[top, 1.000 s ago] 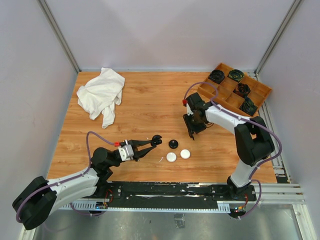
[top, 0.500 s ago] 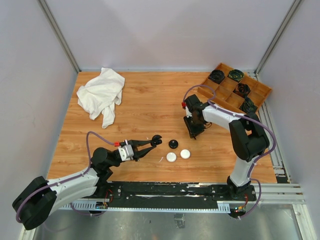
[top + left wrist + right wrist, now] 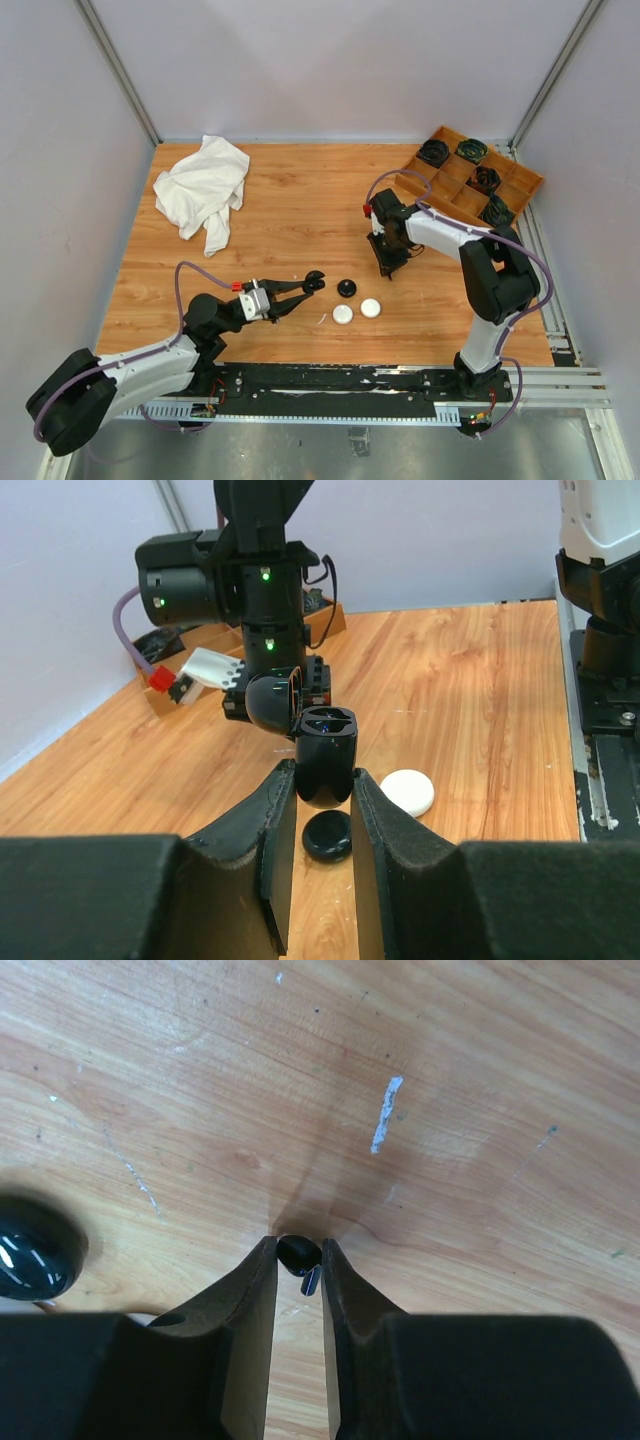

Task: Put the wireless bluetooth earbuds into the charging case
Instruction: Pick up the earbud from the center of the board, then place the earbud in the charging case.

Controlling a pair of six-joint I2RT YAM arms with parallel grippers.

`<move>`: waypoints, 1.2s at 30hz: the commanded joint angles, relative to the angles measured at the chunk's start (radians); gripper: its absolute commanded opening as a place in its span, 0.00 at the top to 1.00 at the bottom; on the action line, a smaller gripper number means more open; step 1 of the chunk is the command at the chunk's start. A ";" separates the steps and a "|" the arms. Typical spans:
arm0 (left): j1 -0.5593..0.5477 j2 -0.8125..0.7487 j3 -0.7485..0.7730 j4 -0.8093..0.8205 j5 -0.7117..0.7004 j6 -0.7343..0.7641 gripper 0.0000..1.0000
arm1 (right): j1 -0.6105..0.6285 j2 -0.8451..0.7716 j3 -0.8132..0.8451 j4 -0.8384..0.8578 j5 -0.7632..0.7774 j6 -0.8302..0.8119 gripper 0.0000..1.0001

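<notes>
The black earbud [image 3: 296, 1256] is half hidden between the fingers [image 3: 250, 1310] of the right tool [image 3: 298, 1248]. A shiny black round thing [image 3: 30, 1245] is cut off at the left edge.

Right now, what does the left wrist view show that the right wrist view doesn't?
Only the left wrist: the left gripper clamped on an open black charging case, with a black round case and a white round case lying beyond. Only the right wrist: a black earbud pinched in the right gripper, near a white scuff. Both: the wooden table.
</notes>
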 commanded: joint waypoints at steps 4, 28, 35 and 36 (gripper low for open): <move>-0.006 0.069 0.012 0.138 -0.023 -0.041 1.00 | 0.004 -0.133 -0.012 0.011 -0.009 -0.002 0.82; -0.006 0.254 0.087 0.419 -0.100 -0.162 1.00 | 0.134 -0.744 -0.214 0.539 -0.199 0.044 0.83; -0.006 0.271 0.094 0.463 -0.104 -0.212 1.00 | 0.180 -0.797 -0.254 0.688 -0.335 0.034 0.83; -0.006 0.273 0.095 0.471 -0.105 -0.218 1.00 | 0.187 -0.803 -0.262 0.710 -0.347 0.034 0.83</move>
